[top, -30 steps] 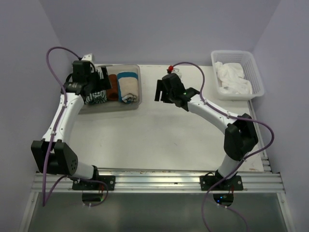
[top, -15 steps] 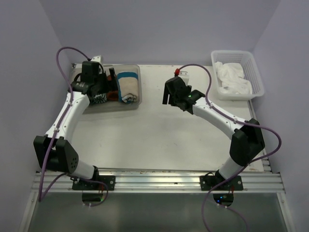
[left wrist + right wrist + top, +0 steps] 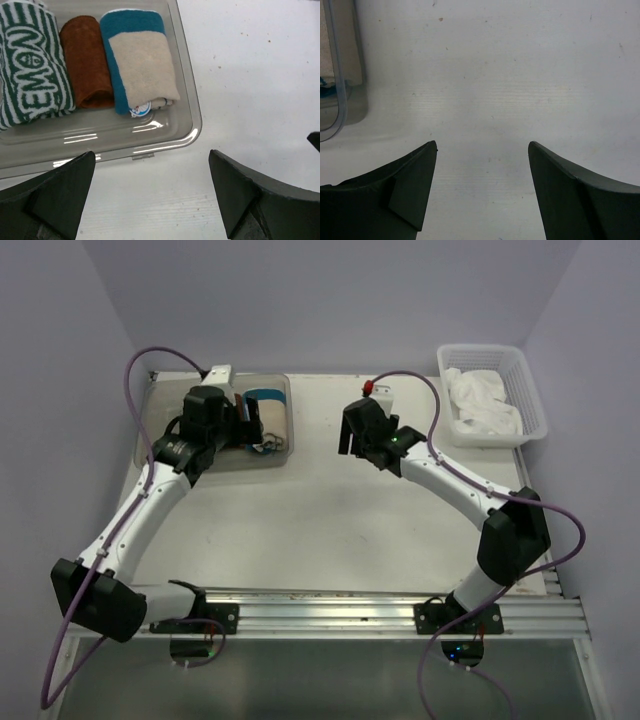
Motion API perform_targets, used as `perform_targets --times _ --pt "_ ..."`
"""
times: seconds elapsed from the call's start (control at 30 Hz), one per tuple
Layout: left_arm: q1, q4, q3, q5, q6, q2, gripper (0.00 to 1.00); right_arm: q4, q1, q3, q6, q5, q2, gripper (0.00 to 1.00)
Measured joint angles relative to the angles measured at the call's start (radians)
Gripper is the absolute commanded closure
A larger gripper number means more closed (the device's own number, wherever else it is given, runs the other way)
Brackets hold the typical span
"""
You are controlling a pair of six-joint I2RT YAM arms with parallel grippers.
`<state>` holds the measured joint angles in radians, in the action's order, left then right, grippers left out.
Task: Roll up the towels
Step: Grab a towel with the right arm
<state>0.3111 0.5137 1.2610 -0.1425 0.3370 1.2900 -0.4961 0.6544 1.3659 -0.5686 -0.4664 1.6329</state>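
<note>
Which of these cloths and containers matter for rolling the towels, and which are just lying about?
For the job: green-and-white striped towel; white towel; rust-brown towel; cream towel with teal band; clear tray; white basket.
Just lying about: none of them.

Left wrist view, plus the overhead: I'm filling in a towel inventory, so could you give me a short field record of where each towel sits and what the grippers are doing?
tray: clear plastic, on the table
tray contents, left to right in the left wrist view: green-and-white striped towel, rust-brown towel, cream towel with teal band; all rolled, side by side
white towel: crumpled, in the white basket
left gripper: open, empty, above the tray's edge
right gripper: open, empty, above the table
</note>
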Motion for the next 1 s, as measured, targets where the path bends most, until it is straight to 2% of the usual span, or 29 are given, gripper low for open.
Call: perform_targets --times 0.2,0.6,0.83,1.0 --pt "0.018 -0.037 -0.14 0.007 -0.008 -0.124 0.0 0.014 0.0 -0.052 0.001 -0.041 -0.04 0.23" --pt "0.018 -0.058 -0.198 0.042 -0.008 -0.179 0.0 0.044 0.0 -0.096 0.001 -0.093 -0.098 0.22" --pt "0.048 -0.057 -0.178 0.084 -0.008 -0.084 0.01 0.076 0.0 -0.152 0.011 -0.093 -0.133 0.04" --pt "0.207 -0.047 -0.051 -0.002 -0.003 0.105 0.11 0.087 -0.006 -0.19 0.024 -0.098 -0.16 0.03"
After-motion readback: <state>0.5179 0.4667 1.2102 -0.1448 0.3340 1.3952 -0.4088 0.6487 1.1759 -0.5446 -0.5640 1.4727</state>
